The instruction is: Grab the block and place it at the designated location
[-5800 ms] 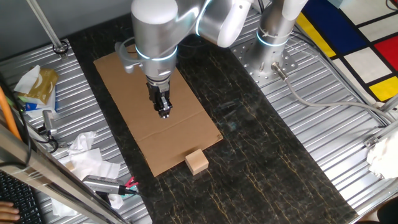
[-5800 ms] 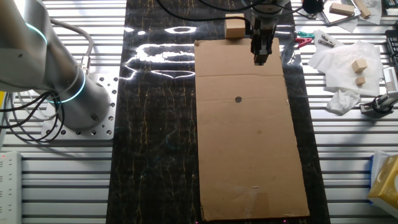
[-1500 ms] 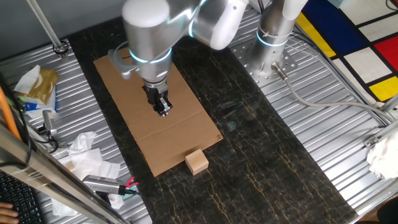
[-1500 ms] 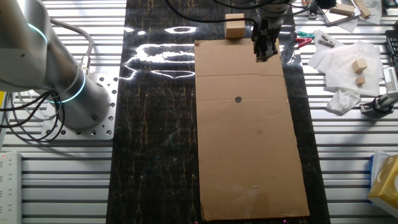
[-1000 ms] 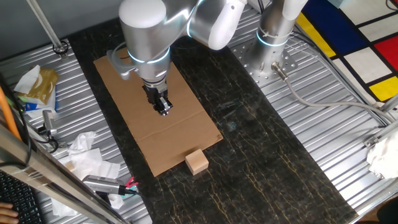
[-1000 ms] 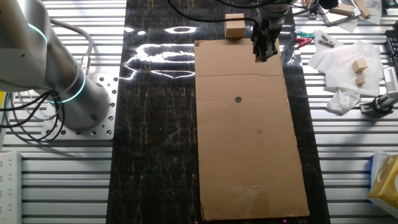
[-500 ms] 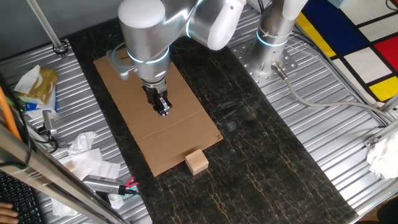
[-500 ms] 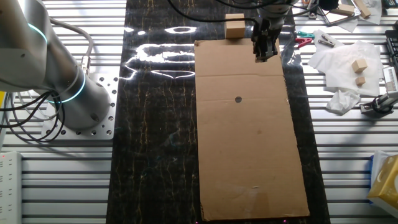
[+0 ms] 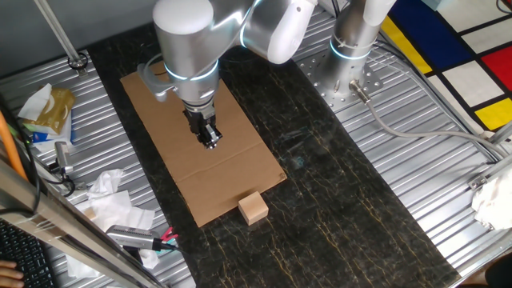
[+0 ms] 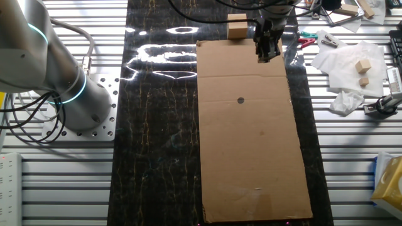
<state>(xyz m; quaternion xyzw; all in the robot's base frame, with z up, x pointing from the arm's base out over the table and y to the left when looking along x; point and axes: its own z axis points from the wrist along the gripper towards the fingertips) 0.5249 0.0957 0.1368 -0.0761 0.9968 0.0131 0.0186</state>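
Wooden block [image 9: 254, 208] [image 10: 237, 27] sits on the dark marbled tabletop [image 9: 336, 200] [image 10: 157, 125], touching or just off the short edge of the cardboard sheet [image 9: 200, 144] [image 10: 251, 138], near that edge's middle, not on the sheet. Nothing holds it.

Gripper [image 9: 211, 142] [image 10: 266, 55] hangs above the cardboard sheet, pointing down, near the same short edge as the block but toward one of the sheet's long sides; block and gripper apart. Fingers look close together, nothing between them; exact gap too small to tell.

Black dot [image 10: 240, 100] is on the cardboard sheet, roughly mid-width, further in from that short edge than the gripper. In the one fixed view the arm hides the dot.

Crumpled white paper [image 10: 342, 63] lies off the cardboard sheet's long side, with two small wood pieces [image 10: 362, 72] on it.
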